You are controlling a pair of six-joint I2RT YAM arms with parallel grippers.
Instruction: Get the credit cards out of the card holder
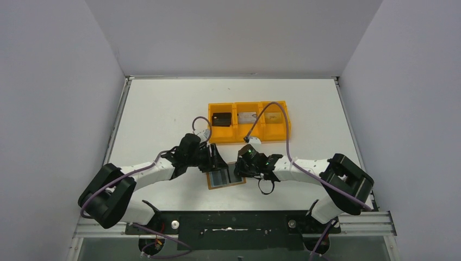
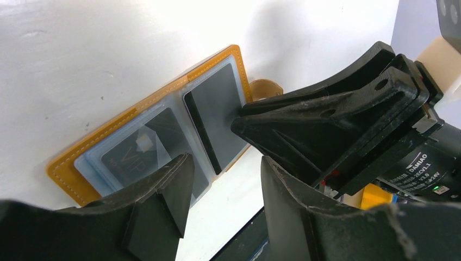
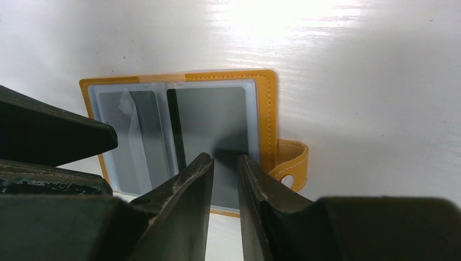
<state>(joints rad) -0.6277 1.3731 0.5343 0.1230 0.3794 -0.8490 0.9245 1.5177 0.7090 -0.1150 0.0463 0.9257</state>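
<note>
Open tan-brown leather card holder [image 3: 266, 109], dark plastic credit cards [image 3: 217, 119] in both clear pockets!
Right gripper [image 3: 225, 159] jaws barely apart over one; left gripper [image 2: 225, 168] jaws about half open; bright orange plastic tray [image 1: 272, 136] holds three loose cards [image 1: 221, 118].

Resting the card holder [image 1: 225, 179] open on the table [image 1: 157, 109], just before the three-compartment tray [image 1: 224, 134]. Carrying two credit cards [image 3: 215, 117] side by side in its pockets. Flanking it with the left gripper [image 1: 217, 157] at left, the right gripper [image 1: 240, 166] over its right half.
</note>
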